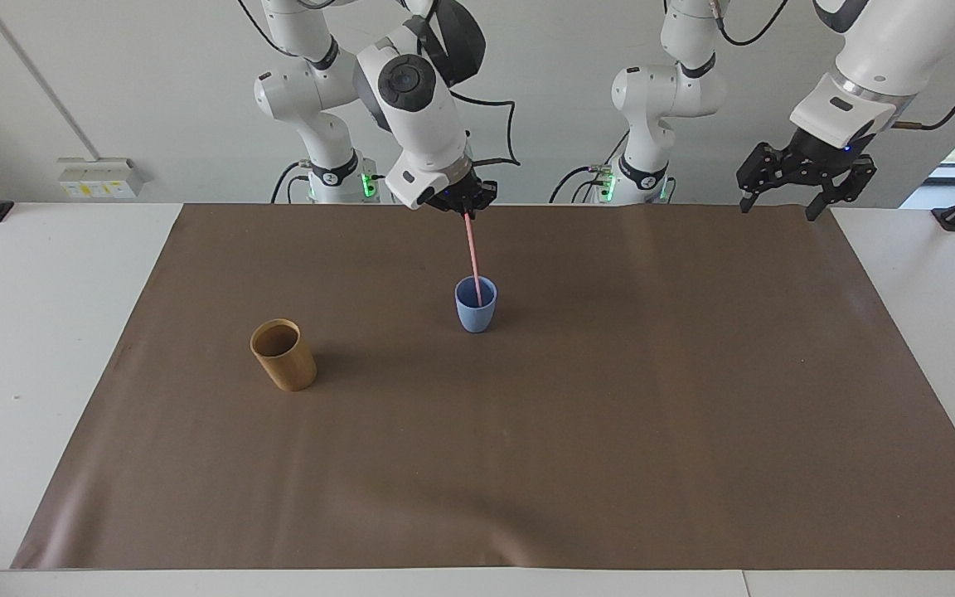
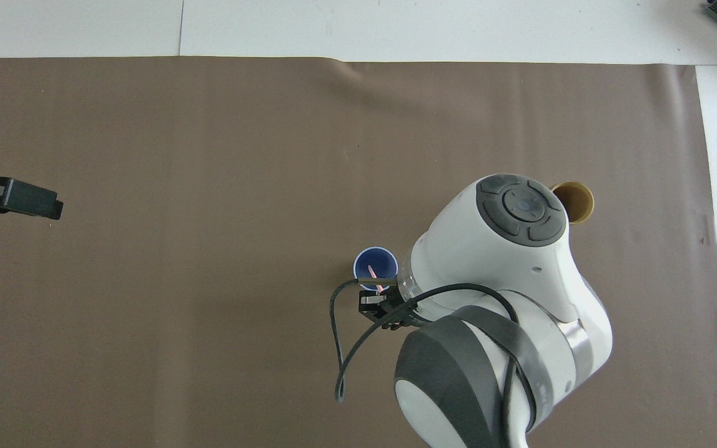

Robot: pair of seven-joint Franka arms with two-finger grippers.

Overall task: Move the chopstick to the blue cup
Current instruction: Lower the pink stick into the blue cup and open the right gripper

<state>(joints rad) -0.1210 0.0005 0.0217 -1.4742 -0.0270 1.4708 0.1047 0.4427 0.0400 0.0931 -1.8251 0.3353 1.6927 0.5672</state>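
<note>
Right gripper (image 1: 466,209) is clamped on the chopstick (image 1: 472,253) top, lower tip already inside the blue cup (image 1: 475,313) mid-surface. I'd let go gently so it leans on the rim. Left gripper (image 1: 792,186) waits, fingers apart.

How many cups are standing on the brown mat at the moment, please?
2. The blue cup stands mid-mat with the chopstick reaching into it; the tan cup stands farther from the robots, toward the right arm's end.
</note>
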